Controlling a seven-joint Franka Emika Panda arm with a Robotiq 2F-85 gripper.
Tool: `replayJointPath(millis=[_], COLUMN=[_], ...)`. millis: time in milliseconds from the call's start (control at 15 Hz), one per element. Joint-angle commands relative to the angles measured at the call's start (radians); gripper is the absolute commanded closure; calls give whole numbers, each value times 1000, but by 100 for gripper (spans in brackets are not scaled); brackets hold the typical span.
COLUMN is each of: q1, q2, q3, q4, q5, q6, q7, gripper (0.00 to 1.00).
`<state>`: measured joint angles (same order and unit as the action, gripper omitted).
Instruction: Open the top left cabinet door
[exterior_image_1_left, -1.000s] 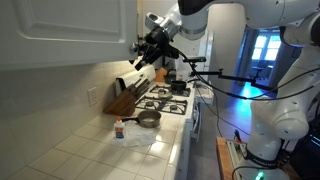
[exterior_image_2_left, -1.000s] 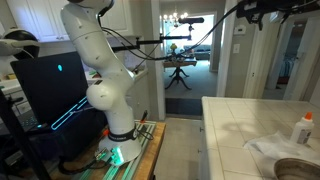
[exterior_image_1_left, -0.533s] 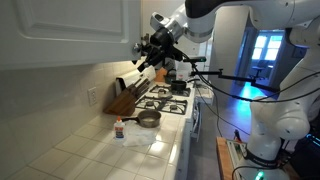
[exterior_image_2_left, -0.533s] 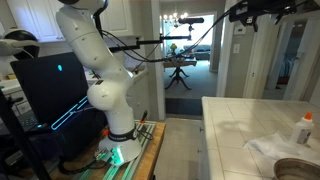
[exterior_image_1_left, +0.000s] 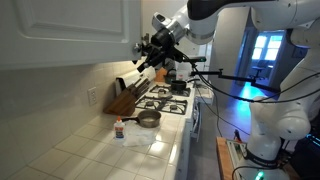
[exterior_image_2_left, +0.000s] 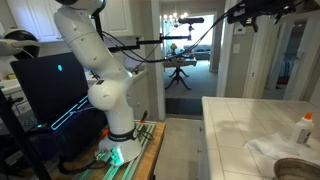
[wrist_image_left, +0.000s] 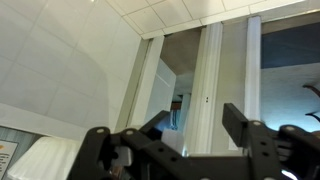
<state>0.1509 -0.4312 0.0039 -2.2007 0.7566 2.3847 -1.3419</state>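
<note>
White paint fills the upper left of an exterior view: the top left cabinet door (exterior_image_1_left: 60, 30) hangs there above the tiled counter (exterior_image_1_left: 90, 150). Your gripper (exterior_image_1_left: 147, 52) sits partly open just beside the door's right edge. You can see the knob here, but not whether the jaws have anything between them, so a pull now may slip off and swing the arm out over the stove (exterior_image_1_left: 165, 98). In an exterior view that leaves the door out of frame, the gripper (exterior_image_2_left: 245, 13) is a dark shape high up. The cable (exterior_image_2_left: 150, 42) strung toward it could snag if you sweep wide. In the wrist view the gripper (wrist_image_left: 172, 150) faces the tiled counter and a doorway, not the door. You are aiming blind, and a misjudged pull could scrape the painted panel or jam the door's edge against the wrist
</note>
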Motion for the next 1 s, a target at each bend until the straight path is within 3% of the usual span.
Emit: replayJointPath(millis=[0, 933], q1=[76, 112], q2=[-20, -83], q3=[7, 16], q4=[2, -53], q5=[43, 22], q6=[18, -7], q7=[-35, -68], gripper=[62, 62])
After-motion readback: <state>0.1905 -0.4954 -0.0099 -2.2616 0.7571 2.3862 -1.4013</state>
